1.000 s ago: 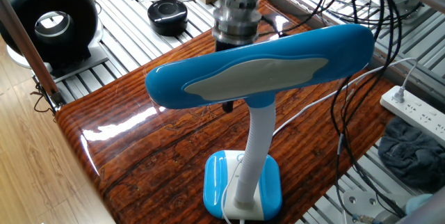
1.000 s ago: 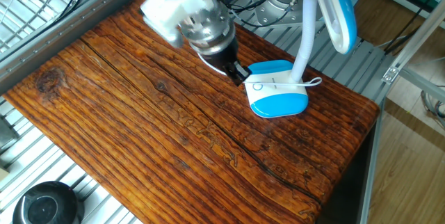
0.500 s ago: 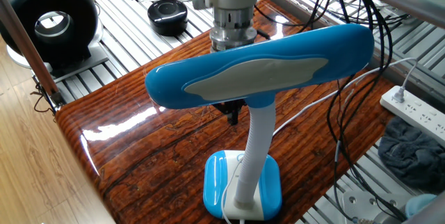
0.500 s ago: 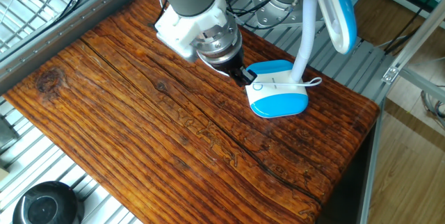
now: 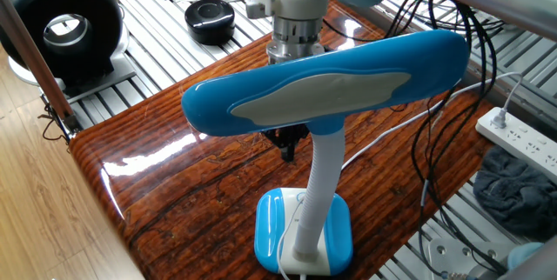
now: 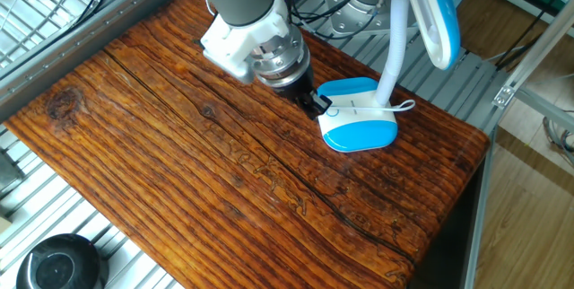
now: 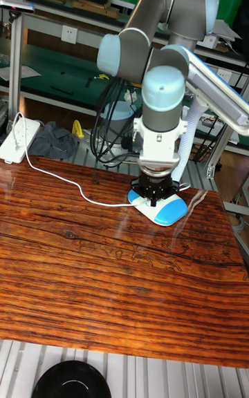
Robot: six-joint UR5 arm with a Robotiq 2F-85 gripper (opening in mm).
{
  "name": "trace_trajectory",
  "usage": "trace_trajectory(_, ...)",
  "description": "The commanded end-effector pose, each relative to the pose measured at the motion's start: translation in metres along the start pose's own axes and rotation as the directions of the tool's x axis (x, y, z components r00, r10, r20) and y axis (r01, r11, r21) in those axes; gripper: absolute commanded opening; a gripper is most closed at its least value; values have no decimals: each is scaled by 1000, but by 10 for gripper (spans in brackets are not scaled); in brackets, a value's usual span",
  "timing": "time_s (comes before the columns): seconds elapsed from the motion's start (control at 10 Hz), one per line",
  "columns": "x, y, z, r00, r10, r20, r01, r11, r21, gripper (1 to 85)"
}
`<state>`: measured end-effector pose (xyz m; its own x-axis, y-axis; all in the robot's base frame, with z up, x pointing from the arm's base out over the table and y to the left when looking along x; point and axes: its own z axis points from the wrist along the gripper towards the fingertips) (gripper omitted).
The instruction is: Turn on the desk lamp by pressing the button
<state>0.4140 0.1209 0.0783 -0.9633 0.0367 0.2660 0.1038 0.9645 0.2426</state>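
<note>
The desk lamp [image 5: 331, 80] stands on the wooden table with its wide sky-blue head and pale panel unlit. Its blue-and-white base [image 6: 359, 120] carries a small round button [image 6: 333, 111] at the end nearest the arm. My gripper [image 6: 315, 102] points down with its black fingertips together as one point, right at that end of the base beside the button. In one fixed view the lamp head hides most of the gripper [image 5: 289, 144], and only the tips show below it. From the tall fixed view, the gripper [image 7: 153, 197] hangs just over the base [image 7: 168, 211].
A black round fan-like device [image 5: 61, 23] and a black disc [image 5: 210, 17] sit on the metal rack beyond the table. A white power strip [image 5: 520, 135] and dark cables [image 5: 435, 132] lie at the right. The lamp's white cord [image 7: 62, 178] crosses the tabletop.
The gripper has moved down and toward the lamp base, from a short way off it to its button end. The lamp has not moved and stays unlit.
</note>
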Motion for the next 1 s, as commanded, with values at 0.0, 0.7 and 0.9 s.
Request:
trace_trajectory(0.0,-4,4,6,1000,-16,3,16,999,-39,10)
trace_trajectory(0.7,-7,8,13,999,-41,-5,41,997,-69,10)
trace_trajectory(0.9,-11,15,14,1000,-30,9,31,994,-100,10)
